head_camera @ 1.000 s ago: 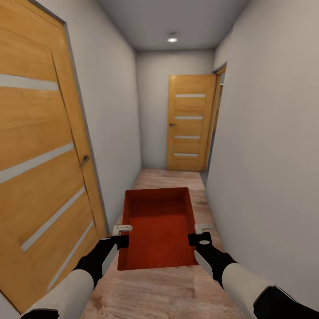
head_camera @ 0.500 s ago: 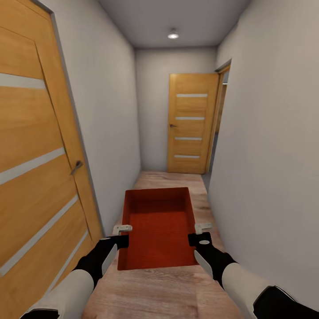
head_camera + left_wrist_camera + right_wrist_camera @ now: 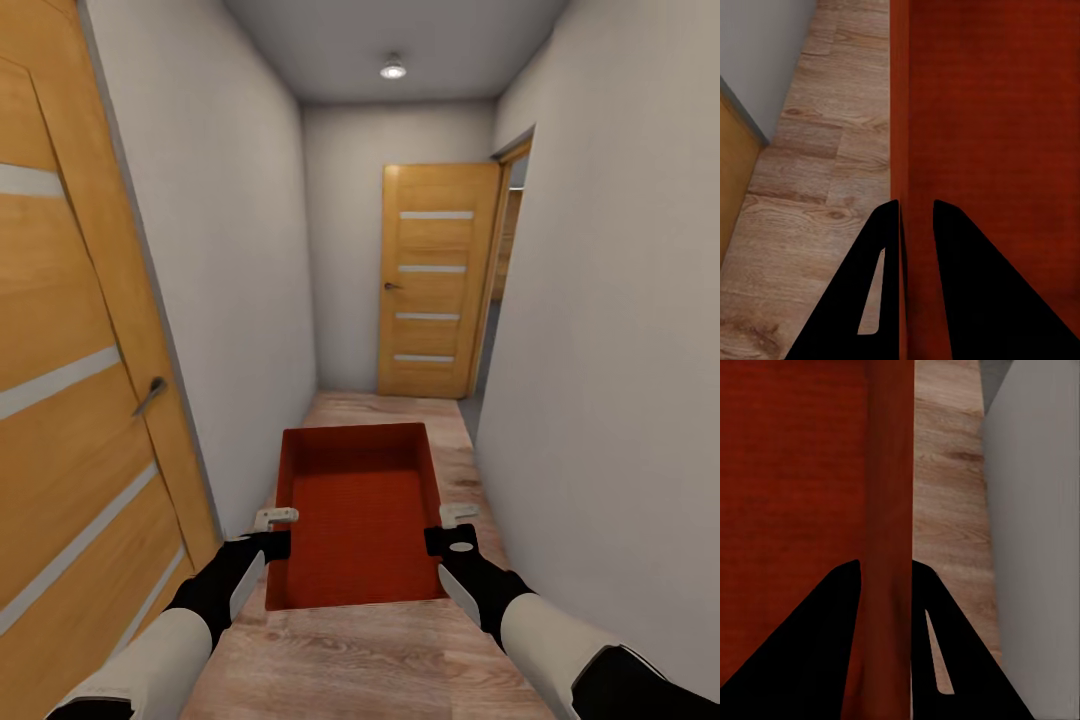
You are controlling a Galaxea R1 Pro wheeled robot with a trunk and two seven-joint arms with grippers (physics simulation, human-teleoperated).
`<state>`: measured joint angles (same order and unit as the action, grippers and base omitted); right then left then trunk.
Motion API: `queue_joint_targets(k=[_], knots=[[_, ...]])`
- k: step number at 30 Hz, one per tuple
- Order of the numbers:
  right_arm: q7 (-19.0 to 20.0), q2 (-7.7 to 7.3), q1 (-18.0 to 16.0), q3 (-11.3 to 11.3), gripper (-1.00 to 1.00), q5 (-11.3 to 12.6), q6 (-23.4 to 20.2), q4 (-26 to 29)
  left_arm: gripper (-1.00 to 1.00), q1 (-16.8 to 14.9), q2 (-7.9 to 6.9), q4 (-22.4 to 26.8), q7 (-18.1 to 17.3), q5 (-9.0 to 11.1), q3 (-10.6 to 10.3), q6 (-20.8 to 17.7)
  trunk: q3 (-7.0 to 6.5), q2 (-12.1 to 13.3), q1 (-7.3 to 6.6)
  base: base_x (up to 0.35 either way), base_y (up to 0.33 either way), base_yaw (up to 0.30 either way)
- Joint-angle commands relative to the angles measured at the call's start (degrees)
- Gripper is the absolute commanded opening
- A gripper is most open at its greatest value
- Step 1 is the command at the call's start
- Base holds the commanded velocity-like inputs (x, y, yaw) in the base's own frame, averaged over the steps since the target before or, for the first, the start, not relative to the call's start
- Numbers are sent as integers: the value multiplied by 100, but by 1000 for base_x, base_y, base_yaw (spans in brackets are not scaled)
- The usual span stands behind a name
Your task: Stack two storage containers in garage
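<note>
**Operator:** Orange-red plastic, one item: storage container [image 3: 358,515], open-topped, low straight walls, ribbed base. It hung level in front of the trunk over the wood-plank floor [image 3: 380,655] of a narrow corridor, between a closed door [image 3: 70,400] close on the left and a plain wall [image 3: 610,330] on the right.

**Checker:** Holds?

**Operator:** Two. Left gripper [image 3: 268,532] was clamped on the left long wall, right gripper [image 3: 450,528] on the right long wall — both near the end closest to me. In the left wrist view the left gripper [image 3: 916,217] had one finger outside the wall and one inside, pinched tight on it; the right wrist view showed the right gripper [image 3: 886,574] doing the same on its wall.

**Checker:** Handling notes?

**Operator:** I judged it light and stiff, though smooth plastic may slip in a thin pinch. With both grips near the closer end, the far end was cantilevered, so I expected it to want to droop or twist if one side eased off.

**Checker:** Arm pose?

**Operator:** Both forearms reached forward and slightly inward, roughly mirrored, wrists level.

**Checker:** Route?

**Operator:** Far door [image 3: 432,285] stood ahead, with an open doorway [image 3: 505,270] just beside it — garage not in sight.
</note>
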<state>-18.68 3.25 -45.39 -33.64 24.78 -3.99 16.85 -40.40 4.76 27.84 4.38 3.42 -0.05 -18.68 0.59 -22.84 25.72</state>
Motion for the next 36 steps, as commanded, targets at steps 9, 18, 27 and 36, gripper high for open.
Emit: queue_joint_targets(k=[9,18,27,36], knots=[[-48,0,-22,33,-100,-78,-41,20,-100,5,-1,-7,63,88,-111,-30,6,-7,6,323,0,0],[-48,1,-22,33,-100,-76,-41,20,-100,5,-1,-7,63,88,-112,-30,6,-7,6,323,0,0],[-48,9,-22,33,-100,-72,-34,20,-100,5,-9,-7,63,88,-110,-30,6,-7,6,323,0,-27],[-48,9,-22,33,-100,-70,-41,20,-100,5,-10,-7,63,88,-109,-35,6,-7,6,323,0,-217]])
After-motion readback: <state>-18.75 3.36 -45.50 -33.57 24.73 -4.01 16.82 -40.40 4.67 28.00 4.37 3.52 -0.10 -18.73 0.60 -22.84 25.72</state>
